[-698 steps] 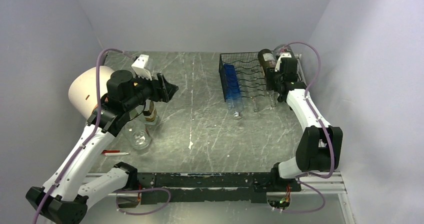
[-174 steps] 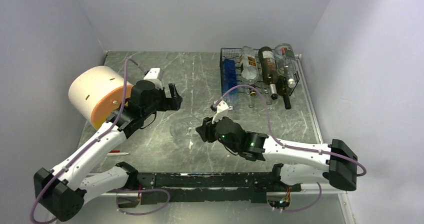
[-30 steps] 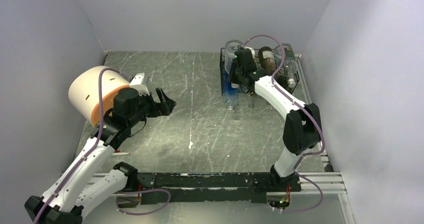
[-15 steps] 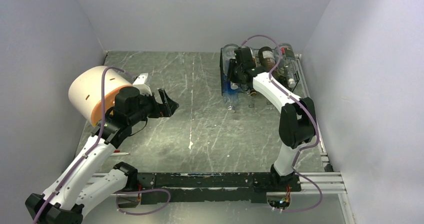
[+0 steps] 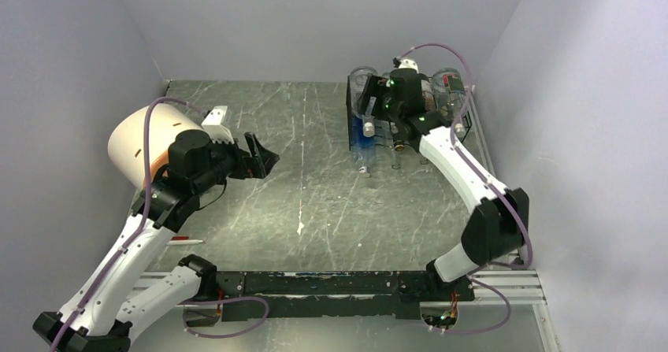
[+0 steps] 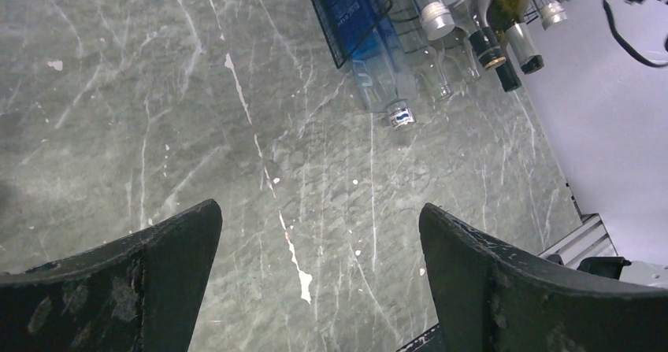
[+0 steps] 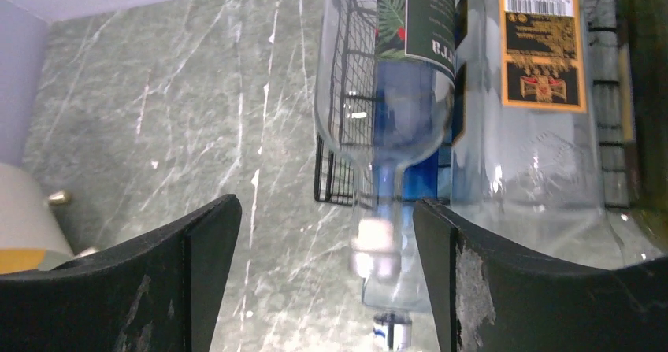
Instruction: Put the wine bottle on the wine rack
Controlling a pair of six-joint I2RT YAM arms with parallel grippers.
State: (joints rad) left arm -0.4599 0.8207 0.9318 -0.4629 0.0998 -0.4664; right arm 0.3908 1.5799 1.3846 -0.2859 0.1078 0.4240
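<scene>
Right pincer (image 7: pixel 323 289) hangs spread wide and empty over the wine rack (image 5: pixel 352 112) in the upper right of the overhead frame; the wine bottle (image 7: pixel 386 84), clear glass with a dark label, lies on its side on the rack's top tier at the left end, its neck running toward the bottom of the wrist frame, neither finger touching it; just to its right lies a clear bottle with an orange label (image 7: pixel 539 124), the two side by side; a dark greenish bottle (image 7: pixel 646 92) shows at the right edge; beneath them a blue bottle (image 6: pixel 370 45) sits in a lower tier, its capped neck poking out past the rack over the grey marbled desk (image 5: pixel 315 202); left pincer (image 6: pixel 315 265), likewise wide and holding nothing, hovers above bare desk left of centre in the overhead frame, well apart from the rack; a cream cylinder (image 5: pixel 138 139) sits at the far left.
</scene>
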